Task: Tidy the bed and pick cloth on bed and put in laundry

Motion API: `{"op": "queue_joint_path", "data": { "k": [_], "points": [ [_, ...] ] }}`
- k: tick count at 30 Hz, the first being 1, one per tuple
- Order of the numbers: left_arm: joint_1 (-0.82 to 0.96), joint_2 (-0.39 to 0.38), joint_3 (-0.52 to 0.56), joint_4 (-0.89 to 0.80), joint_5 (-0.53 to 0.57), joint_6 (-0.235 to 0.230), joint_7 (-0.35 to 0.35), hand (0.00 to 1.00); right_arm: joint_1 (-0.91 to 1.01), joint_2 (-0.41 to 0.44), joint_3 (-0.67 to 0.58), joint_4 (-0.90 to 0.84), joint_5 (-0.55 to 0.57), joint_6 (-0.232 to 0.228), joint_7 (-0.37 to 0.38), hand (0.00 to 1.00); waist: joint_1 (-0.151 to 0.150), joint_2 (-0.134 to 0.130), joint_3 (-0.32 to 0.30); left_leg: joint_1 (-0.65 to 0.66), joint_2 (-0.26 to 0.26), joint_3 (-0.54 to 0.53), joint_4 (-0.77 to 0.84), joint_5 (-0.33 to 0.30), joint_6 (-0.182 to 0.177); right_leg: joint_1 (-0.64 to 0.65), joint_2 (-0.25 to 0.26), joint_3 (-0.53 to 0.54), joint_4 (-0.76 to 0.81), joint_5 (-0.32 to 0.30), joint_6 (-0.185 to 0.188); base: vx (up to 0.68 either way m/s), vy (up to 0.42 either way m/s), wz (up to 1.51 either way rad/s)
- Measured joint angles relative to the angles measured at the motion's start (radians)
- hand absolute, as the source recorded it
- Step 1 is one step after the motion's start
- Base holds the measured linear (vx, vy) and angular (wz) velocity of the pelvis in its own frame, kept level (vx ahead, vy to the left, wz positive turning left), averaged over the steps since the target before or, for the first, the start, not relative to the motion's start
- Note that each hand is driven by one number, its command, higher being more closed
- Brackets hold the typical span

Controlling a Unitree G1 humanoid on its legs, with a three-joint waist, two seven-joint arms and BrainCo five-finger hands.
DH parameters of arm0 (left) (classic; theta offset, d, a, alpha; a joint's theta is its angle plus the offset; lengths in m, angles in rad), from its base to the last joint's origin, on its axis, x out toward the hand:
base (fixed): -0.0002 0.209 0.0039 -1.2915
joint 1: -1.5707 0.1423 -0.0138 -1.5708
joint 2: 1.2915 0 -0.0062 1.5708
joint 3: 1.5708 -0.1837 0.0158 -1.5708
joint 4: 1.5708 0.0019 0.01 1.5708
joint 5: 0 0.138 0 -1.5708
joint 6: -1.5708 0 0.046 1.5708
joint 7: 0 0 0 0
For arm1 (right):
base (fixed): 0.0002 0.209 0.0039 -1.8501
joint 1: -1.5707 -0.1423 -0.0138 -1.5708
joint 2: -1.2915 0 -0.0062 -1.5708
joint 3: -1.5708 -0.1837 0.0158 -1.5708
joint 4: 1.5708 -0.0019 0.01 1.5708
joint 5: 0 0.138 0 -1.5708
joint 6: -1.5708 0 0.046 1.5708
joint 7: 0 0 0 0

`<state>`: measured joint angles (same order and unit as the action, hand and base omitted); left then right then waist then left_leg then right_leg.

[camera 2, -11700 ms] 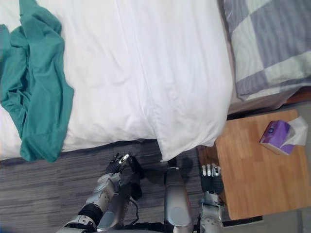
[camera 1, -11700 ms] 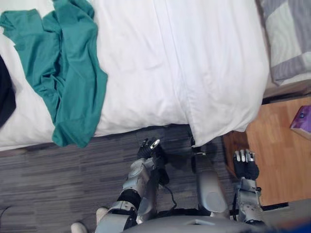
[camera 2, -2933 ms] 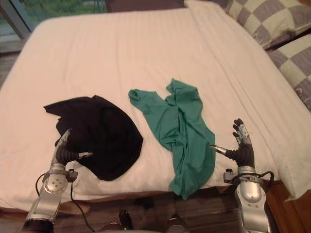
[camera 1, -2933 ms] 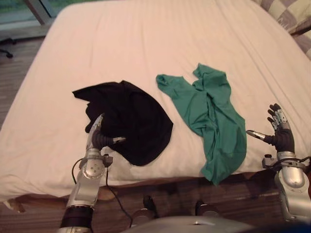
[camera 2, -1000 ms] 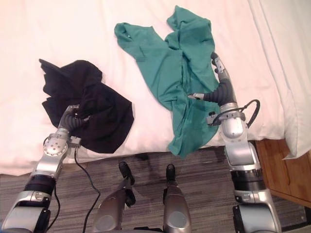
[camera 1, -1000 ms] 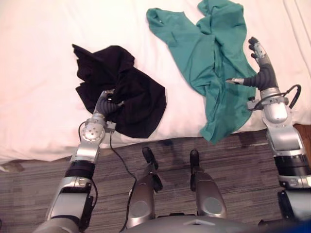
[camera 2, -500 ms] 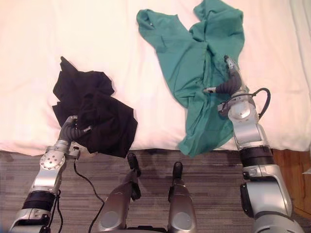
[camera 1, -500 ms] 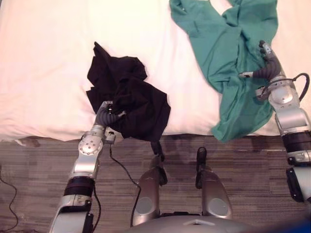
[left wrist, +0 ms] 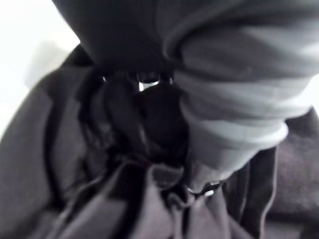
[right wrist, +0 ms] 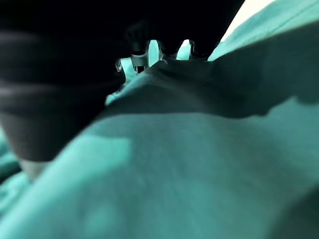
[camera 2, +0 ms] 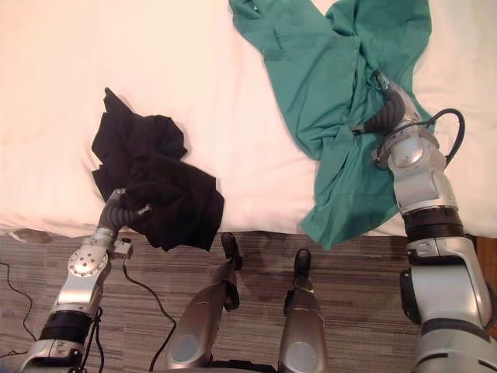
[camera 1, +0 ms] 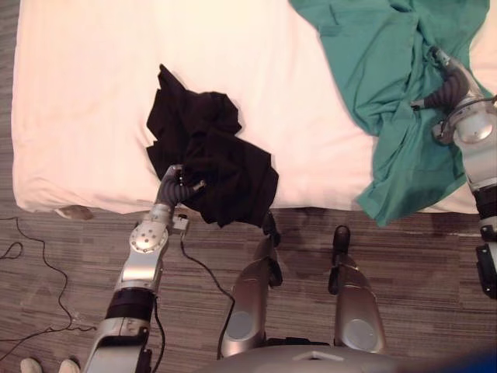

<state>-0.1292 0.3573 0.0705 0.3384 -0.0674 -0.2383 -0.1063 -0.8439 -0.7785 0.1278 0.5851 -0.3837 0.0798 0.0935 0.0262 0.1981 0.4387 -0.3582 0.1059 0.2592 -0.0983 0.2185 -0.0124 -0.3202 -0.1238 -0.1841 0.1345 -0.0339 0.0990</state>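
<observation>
Left robot hand (camera 1: 175,186) is half buried in black cloth (camera 1: 219,159).

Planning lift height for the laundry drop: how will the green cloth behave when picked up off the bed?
Likely floppy: the green cloth lies in soft folds, with one end hanging over the edge of the bed. Picked up by the right hand resting on it, it would probably drape and trail well below. It looks thin, so it is probably light.
</observation>
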Motion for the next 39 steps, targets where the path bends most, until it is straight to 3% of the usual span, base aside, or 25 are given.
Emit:
{"op": "queue_joint_path", "data": {
  "k": [2, 5, 7, 9, 12, 15, 19, 21, 25, 27, 28, 34, 39],
  "points": [
    [0.005, -0.032, 0.000, 0.036, 0.005, 0.000, 0.004, 1.00, -0.002, -0.023, 0.000, 0.000, -0.066, 0.009, 0.023, 1.00, 0.018, 0.005, -0.004, 0.000, 0.006, -0.011, 0.000, 0.003, -0.005, -0.001, -0.001, -0.006, 0.010, -0.004, -0.001, 0.00, -0.008, 0.03],
    [0.004, -0.059, -0.009, 0.121, 0.046, 0.009, 0.017, 1.00, -0.005, -0.021, -0.002, 0.020, -0.085, 0.037, 0.028, 1.00, 0.022, 0.000, -0.009, 0.006, 0.013, -0.036, 0.001, 0.008, -0.015, 0.018, 0.007, -0.029, 0.005, -0.013, -0.001, 0.00, -0.043, 0.18],
    [0.000, -0.071, -0.033, 0.253, 0.092, 0.085, 0.041, 1.00, -0.005, 0.001, -0.002, 0.057, -0.064, 0.048, 0.028, 1.00, 0.023, -0.025, -0.024, 0.008, 0.016, -0.049, 0.001, 0.010, -0.027, 0.028, 0.018, -0.040, 0.003, -0.018, -0.007, 0.02, -0.042, 0.12],
    [-0.002, -0.089, -0.035, 0.460, 0.151, 0.222, 0.071, 1.00, 0.001, 0.075, -0.030, 0.105, 0.010, 0.054, 0.025, 1.00, 0.021, -0.096, -0.029, 0.011, 0.034, -0.053, 0.001, 0.009, -0.043, 0.035, 0.033, -0.047, 0.001, -0.024, -0.017, 0.06, -0.058, 0.03],
    [0.024, -0.136, -0.064, 0.532, 0.178, 0.318, 0.094, 1.00, 0.097, 0.157, -0.113, 0.132, 0.154, 0.038, -0.038, 1.00, 0.031, -0.172, -0.028, 0.042, 0.048, -0.058, 0.001, 0.013, -0.056, 0.077, 0.049, -0.056, -0.012, -0.036, -0.030, 0.10, -0.089, 0.14],
    [0.039, -0.153, -0.069, 0.535, 0.198, 0.361, 0.119, 1.00, 0.196, 0.244, -0.126, 0.142, 0.262, -0.015, -0.113, 1.00, 0.034, -0.203, -0.037, 0.107, 0.051, -0.057, 0.001, -0.006, -0.082, 0.138, 0.049, -0.068, -0.010, -0.067, -0.034, 0.12, -0.081, 0.03],
    [0.043, -0.158, -0.077, 0.553, 0.200, 0.388, 0.144, 1.00, 0.289, 0.338, -0.143, 0.141, 0.385, -0.120, -0.162, 1.00, 0.013, -0.207, -0.046, 0.172, 0.053, -0.047, 0.001, -0.025, -0.106, 0.196, 0.050, -0.059, -0.006, -0.089, -0.039, 0.11, -0.062, -0.13],
    [0.047, -0.169, -0.109, 0.561, 0.200, 0.394, 0.158, 1.00, 0.377, 0.397, -0.158, 0.140, 0.445, -0.195, -0.173, 1.00, 0.002, -0.212, -0.085, 0.196, 0.054, -0.038, 0.001, -0.032, -0.113, 0.222, 0.051, -0.048, -0.011, -0.099, -0.039, 0.14, -0.058, -0.12],
    [0.063, -0.197, -0.122, 0.597, 0.196, 0.410, 0.158, 1.00, 0.507, 0.495, -0.157, 0.160, 0.518, -0.275, -0.163, 1.00, -0.015, -0.221, -0.137, 0.294, 0.050, 0.029, 0.000, -0.045, -0.118, 0.308, 0.051, -0.027, -0.033, -0.105, -0.035, 0.15, -0.050, -0.25],
    [0.072, -0.198, -0.144, 0.602, 0.196, 0.410, 0.158, 1.00, 0.542, 0.520, -0.157, 0.167, 0.520, -0.291, -0.145, 1.00, -0.021, -0.218, -0.160, 0.317, 0.050, 0.047, 0.000, -0.057, -0.115, 0.328, 0.051, -0.018, -0.039, -0.111, -0.035, 0.09, -0.020, -0.26],
    [0.077, -0.205, -0.149, 0.628, 0.195, 0.410, 0.157, 1.00, 0.573, 0.545, -0.156, 0.190, 0.534, -0.305, -0.116, 1.00, -0.039, -0.215, -0.196, 0.332, 0.050, 0.066, -0.001, -0.065, -0.112, 0.342, 0.051, -0.010, -0.049, -0.114, -0.035, 0.12, -0.021, -0.23],
    [0.098, -0.236, -0.145, 0.672, 0.194, 0.409, 0.148, 1.00, 0.653, 0.603, -0.221, 0.239, 0.546, -0.306, -0.004, 1.00, -0.069, -0.202, -0.243, 0.433, 0.053, 0.148, -0.006, -0.108, -0.112, 0.428, 0.055, 0.038, -0.087, -0.117, -0.034, 0.06, -0.002, -0.30],
    [0.113, -0.257, -0.051, 0.707, 0.186, 0.401, 0.139, 1.00, 0.735, 0.667, -0.326, 0.277, 0.537, -0.300, 0.065, 1.00, -0.075, -0.214, -0.269, 0.506, 0.056, 0.246, -0.007, -0.133, -0.116, 0.482, 0.056, 0.080, -0.102, -0.116, -0.034, 0.01, 0.008, -0.27]
  ]
}}
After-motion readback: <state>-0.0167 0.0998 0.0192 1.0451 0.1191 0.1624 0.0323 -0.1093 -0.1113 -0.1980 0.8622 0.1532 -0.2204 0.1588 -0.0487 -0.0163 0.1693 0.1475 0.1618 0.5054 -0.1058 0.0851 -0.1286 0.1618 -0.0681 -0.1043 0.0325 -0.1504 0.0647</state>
